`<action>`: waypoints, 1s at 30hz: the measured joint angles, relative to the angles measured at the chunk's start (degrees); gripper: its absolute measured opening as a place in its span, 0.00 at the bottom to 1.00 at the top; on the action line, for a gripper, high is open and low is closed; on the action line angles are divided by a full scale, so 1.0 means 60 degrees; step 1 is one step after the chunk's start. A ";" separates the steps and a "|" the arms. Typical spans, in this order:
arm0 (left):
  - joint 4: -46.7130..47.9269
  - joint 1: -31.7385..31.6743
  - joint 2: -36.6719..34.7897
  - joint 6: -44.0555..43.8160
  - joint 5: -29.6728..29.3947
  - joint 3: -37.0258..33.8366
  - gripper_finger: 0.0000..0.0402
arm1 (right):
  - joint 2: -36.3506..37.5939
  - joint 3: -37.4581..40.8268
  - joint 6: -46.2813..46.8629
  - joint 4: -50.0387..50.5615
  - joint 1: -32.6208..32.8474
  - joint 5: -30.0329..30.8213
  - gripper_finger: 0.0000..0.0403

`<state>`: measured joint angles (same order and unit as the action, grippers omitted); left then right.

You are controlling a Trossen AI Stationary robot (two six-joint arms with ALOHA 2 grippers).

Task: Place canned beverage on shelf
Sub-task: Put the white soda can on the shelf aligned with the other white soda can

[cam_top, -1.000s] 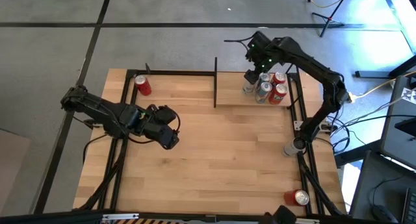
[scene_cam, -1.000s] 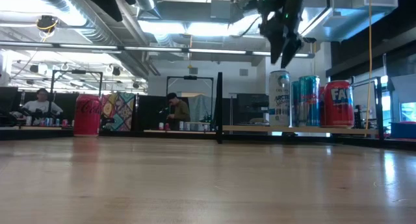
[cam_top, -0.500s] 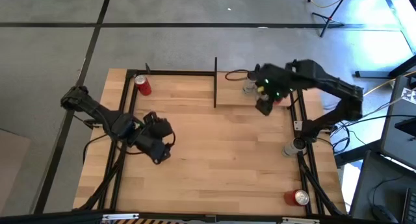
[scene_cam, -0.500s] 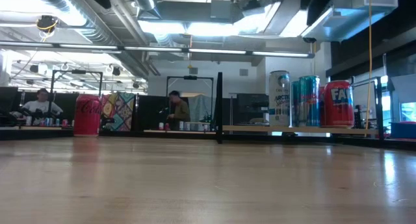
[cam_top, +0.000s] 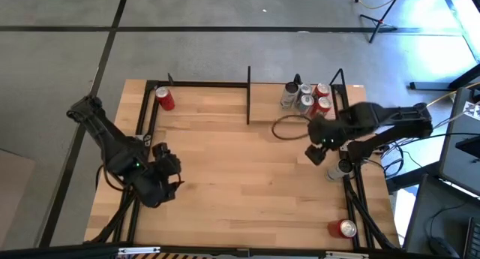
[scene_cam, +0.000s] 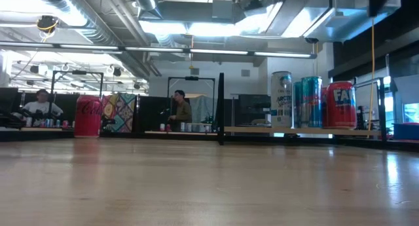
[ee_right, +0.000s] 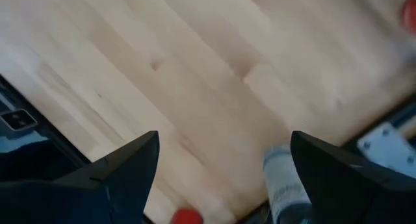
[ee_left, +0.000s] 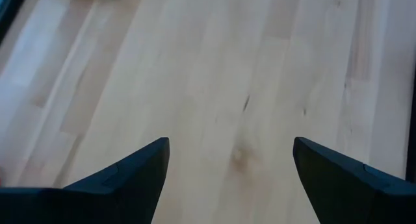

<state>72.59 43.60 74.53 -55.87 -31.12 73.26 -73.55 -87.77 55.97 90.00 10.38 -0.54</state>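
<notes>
Several cans stand upright on the shelf at the table's far right; the low view shows them side by side on the board. A red can stands at the far left. A silver can stands by the right edge and a red can stands at the near right corner. My right gripper hangs open in front of the shelf, over bare wood, with the silver can just past its fingers. My left gripper hangs open over the near left of the table.
Black rods frame the table, and an upright post marks the shelf's left end. A dark cable loop lies over the shelf's front edge. People show in the room behind. Bare wood stretches across the table's middle.
My right gripper has left the cans on the shelf and swung toward the table's near and right side, rolling its wrist, its fingers still open. My left gripper has swung toward the near left corner, still open. No can has moved.
</notes>
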 joint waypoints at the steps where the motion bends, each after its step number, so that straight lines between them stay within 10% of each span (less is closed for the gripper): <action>1: -0.0006 0.0109 -0.0034 -0.0175 0.0011 -0.0141 0.79 | 0.0132 0.0269 0.0269 -0.0011 0.0168 -0.0059 0.83; 30: -0.0337 -0.0201 -0.0057 -0.0842 0.0000 -0.0624 0.79 | 0.4253 0.5437 0.2444 0.0013 0.0705 -0.1599 0.83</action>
<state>70.57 42.39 74.19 -60.93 -31.11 69.52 -48.03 -55.15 70.64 90.08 14.61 -10.14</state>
